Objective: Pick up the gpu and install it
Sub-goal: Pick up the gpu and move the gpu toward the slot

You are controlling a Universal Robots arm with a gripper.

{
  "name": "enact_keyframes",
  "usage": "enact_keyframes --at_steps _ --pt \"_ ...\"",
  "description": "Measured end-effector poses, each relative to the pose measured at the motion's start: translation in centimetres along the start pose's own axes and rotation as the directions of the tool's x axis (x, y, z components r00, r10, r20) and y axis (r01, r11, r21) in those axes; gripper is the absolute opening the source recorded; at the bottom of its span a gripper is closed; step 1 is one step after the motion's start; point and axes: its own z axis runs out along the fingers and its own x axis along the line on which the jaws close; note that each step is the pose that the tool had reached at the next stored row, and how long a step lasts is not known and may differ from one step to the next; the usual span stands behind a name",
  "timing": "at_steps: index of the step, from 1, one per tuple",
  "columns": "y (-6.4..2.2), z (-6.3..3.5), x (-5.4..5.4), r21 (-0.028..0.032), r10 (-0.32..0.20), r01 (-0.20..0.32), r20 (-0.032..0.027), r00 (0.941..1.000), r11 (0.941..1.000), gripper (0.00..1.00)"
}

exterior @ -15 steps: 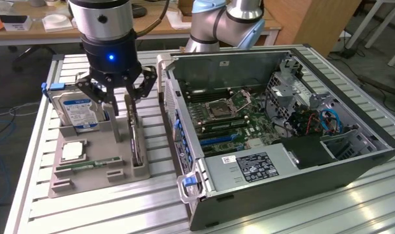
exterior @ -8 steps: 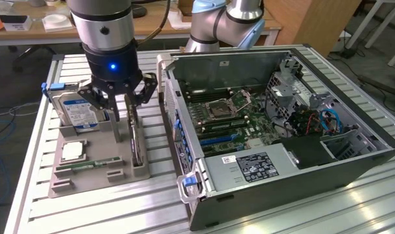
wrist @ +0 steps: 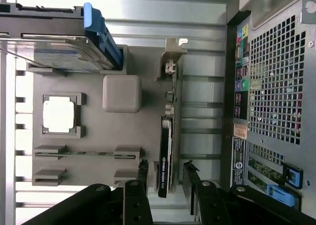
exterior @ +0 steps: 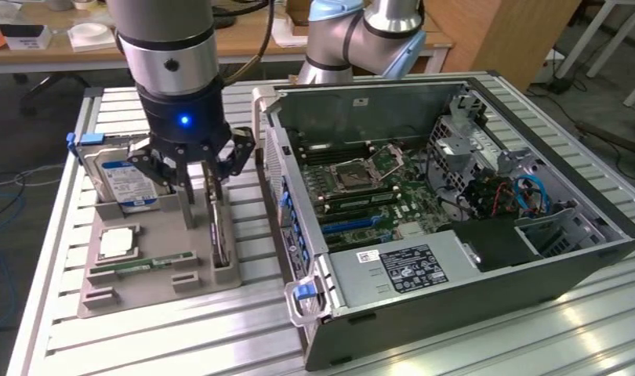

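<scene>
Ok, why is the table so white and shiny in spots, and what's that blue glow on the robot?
Exterior view: light bounces off the metal table as pale glare beside the computer case; the blue glow is a small lamp lit on the gripper. Wrist view: the table's slats wash out bright, the square chip looks nearly white, and the gripper's fingers look almost black.

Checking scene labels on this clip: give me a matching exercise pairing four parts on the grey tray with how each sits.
Things: 1 thin dark gpu card with silvery bracket; 2 boxy silver hard drive with blue label; 3 square silvery processor chip; 4 slim green memory stick.
States: A lying flat in a square recess; B on edge, open fingers either side; C standing up, blue tab at top; D held in two low holders.
Pairs: 1-B; 2-C; 3-A; 4-D.
</scene>
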Motion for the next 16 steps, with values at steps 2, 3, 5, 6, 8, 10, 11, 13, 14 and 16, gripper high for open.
enact_keyframes --at_steps 2,3,5,6,8,10,11,13,14,16 --pt "-0.11 0.32 0.0 0.0001 0.0 0.0 -0.0001 1.0 1.0 0.41" --pt "-0.16 0.48 0.0 0.0001 0.0 0.0 0.0 1.0 1.0 0.41" --pt "-0.21 0.83 0.0 0.0 0.0 0.0 0.0 1.0 1.0 0.41" --pt "-0.22 1.01 0.0 0.0 0.0 0.0 0.0 1.0 1.0 0.41" --pt "-0.19 1.32 0.0 0.0001 0.0 0.0 -0.0001 1.0 1.0 0.41" --pt "-0.19 1.47 0.0 0.0001 -0.001 0.001 0.0 1.0 1.0 0.41" --pt "-0.18 1.47 0.0 0.0002 -0.001 0.001 -0.0002 1.0 1.0 0.41" --pt "-0.18 1.47 0.0 0.0003 0.0 0.0 -0.0002 1.0 1.0 0.41" --pt "-0.18 1.47 0.0 0.0002 0.0 0.0 -0.0002 1.0 1.0 0.41" --pt "-0.18 1.48 0.0 0.0001 0.0 0.0 -0.0001 1.0 1.0 0.41"
